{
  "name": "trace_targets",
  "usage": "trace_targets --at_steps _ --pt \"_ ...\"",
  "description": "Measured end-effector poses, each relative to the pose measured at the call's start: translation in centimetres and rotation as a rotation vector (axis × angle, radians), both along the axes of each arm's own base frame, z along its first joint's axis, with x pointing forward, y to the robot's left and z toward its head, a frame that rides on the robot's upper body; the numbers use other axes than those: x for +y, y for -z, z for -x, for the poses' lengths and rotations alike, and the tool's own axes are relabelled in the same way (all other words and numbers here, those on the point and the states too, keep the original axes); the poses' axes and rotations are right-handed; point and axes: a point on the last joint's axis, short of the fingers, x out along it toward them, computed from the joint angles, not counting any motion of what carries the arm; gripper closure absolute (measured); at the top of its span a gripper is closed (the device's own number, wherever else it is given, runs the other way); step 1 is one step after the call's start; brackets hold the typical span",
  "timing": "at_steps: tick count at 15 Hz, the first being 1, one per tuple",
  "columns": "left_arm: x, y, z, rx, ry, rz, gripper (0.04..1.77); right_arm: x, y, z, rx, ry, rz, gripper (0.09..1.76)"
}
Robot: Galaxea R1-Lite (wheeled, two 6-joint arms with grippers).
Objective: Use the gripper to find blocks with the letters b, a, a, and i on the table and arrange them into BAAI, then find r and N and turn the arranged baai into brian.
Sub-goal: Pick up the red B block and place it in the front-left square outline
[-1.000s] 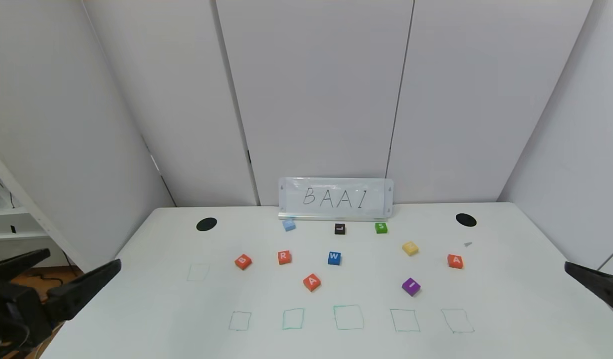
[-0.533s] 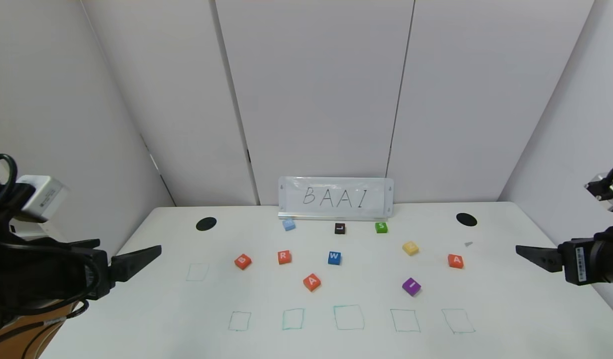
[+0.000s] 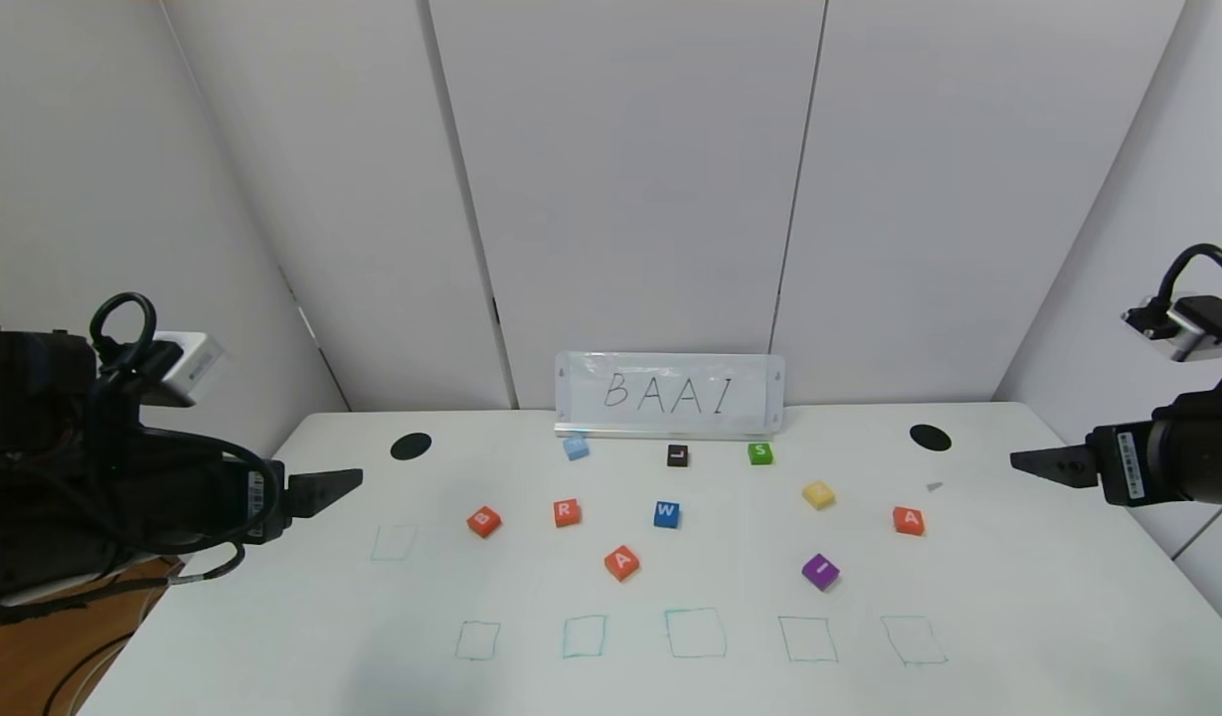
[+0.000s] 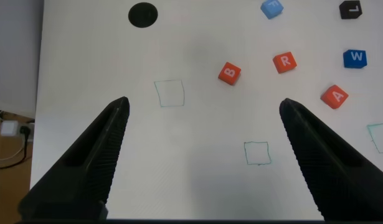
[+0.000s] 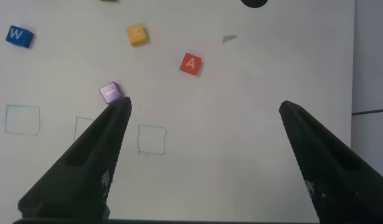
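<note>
Head view: the B (image 3: 483,521) lies flat on the white worktop (image 3: 1018,617), left of centre, with the R (image 3: 567,513) just beside it on the right. One A (image 3: 621,563) sits nearer the robot, between the R and the blue W (image 3: 666,514); the other A (image 3: 908,520) lies well apart on the right, and the purple I (image 3: 819,572) is near it, toward the centre. No N can be read: in the wrist views the yellow block (image 3: 817,494) seems to show a Z and the pale blue block (image 3: 575,447) an F. The row of green squares (image 3: 694,633) along the near edge holds nothing, so no letter is judged placed yet.

The left tool (image 3: 317,489) hangs above the left edge of the worktop, jaws spread wide and grasping nothing, as the left wrist view confirms. The right tool (image 3: 1043,463) hangs above the right edge, likewise spread and empty.

Risks from here: B, R and both A blocks share one orange-red colour, so the R could be taken for a BAAI letter. The blocks are small cubes, so a shallow or skewed descent could push one away instead of lifting it. The near A could be knocked when the R or W neighbours are approached.
</note>
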Motion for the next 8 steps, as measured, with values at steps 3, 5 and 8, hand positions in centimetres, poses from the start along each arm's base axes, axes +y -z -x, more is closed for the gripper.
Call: trace_targets --at_steps 3,5,8 --pt "-0.2 0.5 -0.8 0.038 -0.061 -0.044 0.09 0.1 0.0 -0.1 -0.002 0.002 0.005 0.14" --pt "-0.9 0.6 -1.2 0.108 -0.129 -0.049 0.09 0.1 0.0 0.0 -0.003 0.010 0.015 0.14" --pt "-2.2 -0.2 -1.7 0.220 -0.177 0.017 0.09 0.2 -0.3 0.3 -0.013 0.006 0.015 0.14"
